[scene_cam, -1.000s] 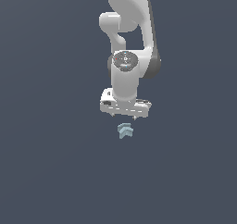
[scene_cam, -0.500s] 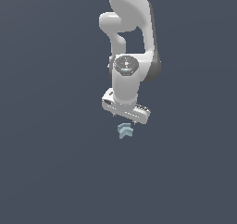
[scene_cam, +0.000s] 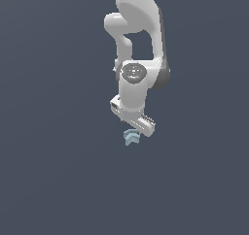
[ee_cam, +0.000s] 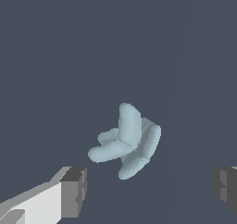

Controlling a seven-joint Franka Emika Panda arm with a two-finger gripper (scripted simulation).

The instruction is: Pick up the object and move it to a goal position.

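exterior distant, wrist close, both show object point(scene_cam: 131, 137) point(ee_cam: 126, 141)

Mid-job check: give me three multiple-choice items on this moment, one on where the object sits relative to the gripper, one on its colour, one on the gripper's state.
1. Where is the object relative to the gripper?
A. Gripped and lifted
B. Beneath it, ungrasped
C. Far off to the exterior view's left

2. What colour is the object?
A. Pale blue-grey
B. Red
C. Bright yellow

3. How is the gripper?
A. Shut on the object
B. Shut on nothing
C. Open

Answers:
1 B: in the exterior view the object lies just under the gripper, and the wrist view shows nothing touching it.
2 A: both views show it pale blue-grey.
3 C: the fingers stand wide apart in the wrist view.
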